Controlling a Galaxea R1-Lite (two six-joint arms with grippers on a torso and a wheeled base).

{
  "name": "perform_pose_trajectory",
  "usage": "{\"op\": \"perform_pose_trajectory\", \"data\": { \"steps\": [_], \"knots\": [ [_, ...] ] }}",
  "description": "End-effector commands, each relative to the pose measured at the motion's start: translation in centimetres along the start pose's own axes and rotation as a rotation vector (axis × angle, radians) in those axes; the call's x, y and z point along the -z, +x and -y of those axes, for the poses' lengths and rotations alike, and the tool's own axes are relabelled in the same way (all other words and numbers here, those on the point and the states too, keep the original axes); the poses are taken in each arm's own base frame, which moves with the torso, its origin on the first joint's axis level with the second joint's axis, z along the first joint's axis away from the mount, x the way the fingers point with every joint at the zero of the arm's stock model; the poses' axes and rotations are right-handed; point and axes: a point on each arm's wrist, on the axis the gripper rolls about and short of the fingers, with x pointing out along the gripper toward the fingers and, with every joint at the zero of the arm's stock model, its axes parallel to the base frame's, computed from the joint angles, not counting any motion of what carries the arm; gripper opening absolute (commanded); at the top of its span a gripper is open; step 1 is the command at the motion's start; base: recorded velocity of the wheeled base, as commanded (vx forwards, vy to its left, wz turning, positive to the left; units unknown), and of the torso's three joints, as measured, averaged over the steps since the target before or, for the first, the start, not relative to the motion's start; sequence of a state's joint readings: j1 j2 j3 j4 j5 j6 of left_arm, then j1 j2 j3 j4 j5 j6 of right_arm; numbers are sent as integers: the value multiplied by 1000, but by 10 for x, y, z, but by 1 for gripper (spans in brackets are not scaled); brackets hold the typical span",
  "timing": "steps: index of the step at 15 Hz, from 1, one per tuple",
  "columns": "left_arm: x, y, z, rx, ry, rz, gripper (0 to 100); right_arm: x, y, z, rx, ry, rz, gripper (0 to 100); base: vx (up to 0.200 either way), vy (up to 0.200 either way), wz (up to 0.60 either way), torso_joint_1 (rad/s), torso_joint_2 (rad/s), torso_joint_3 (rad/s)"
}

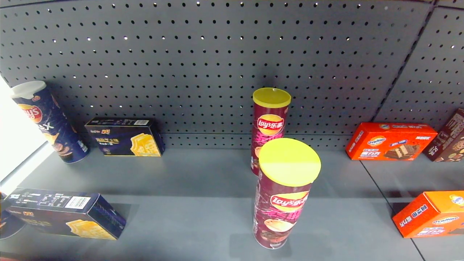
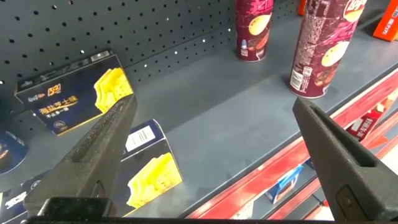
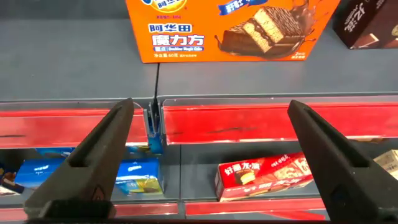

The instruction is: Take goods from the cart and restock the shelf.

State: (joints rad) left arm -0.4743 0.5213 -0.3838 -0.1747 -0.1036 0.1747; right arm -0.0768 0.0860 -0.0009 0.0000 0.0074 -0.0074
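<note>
Shelf (image 1: 203,224), grey, across the whole head view, pegboard (image 1: 217,54) at its back. Near the front edge, upright, front can (image 1: 282,203): maroon, yellow lid. Just behind the front can, by the pegboard, rear can (image 1: 270,119) of the same kind, its lower part hidden by the front can's lid.

Far right of the front can:
- brown box (image 1: 449,139), cut off by the picture edge
- front orange box (image 1: 431,214), likewise cut off
- rear orange box (image 1: 389,141), whole, against the pegboard

Far left of the front can:
- blue can (image 1: 50,123) with a white lid, next to strong glare
- rear navy box (image 1: 125,137) beside it
- front navy box (image 1: 65,214) near the edge, with a dark rounded shape at its outer end, too cut off to name

Out before the shelf edge, left of the front can and well apart from it, left gripper (image 2: 214,102), fingers spread wide, nothing between. Lower than the front can and to its right, right gripper (image 3: 210,104), also spread wide and empty, facing a red rail (image 3: 249,127) under the front orange box. Below the rail, blue packs (image 3: 130,177), partly masked by one finger, and a red box (image 3: 267,177).
</note>
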Motion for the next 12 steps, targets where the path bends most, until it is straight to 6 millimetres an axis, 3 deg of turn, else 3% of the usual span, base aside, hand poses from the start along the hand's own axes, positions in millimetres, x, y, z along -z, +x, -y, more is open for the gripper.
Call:
{"op": "perform_pose_trajectory", "data": {
  "steps": [1,3,5,7,11,12],
  "knots": [
    [0,-3,1,7,1,13,100,0,1,0,0,0,-7,100,0,0,0,0,0,0],
    [6,-6,2,12,7,14,100,0,0,0,0,0,-4,100,0,0,0,0,0,0],
    [51,-37,10,-240,97,23,100,0,1,0,0,0,-7,100,0,0,0,0,0,0],
    [72,-57,20,-427,192,79,100,0,0,0,0,0,-5,100,0,0,0,0,0,0],
    [99,-56,24,-384,145,-11,100,0,0,0,0,0,-5,100,0,0,0,0,0,0],
    [115,-49,25,-373,125,-99,100,0,0,0,0,0,-5,100,0,0,0,0,0,0]
  ]
}}
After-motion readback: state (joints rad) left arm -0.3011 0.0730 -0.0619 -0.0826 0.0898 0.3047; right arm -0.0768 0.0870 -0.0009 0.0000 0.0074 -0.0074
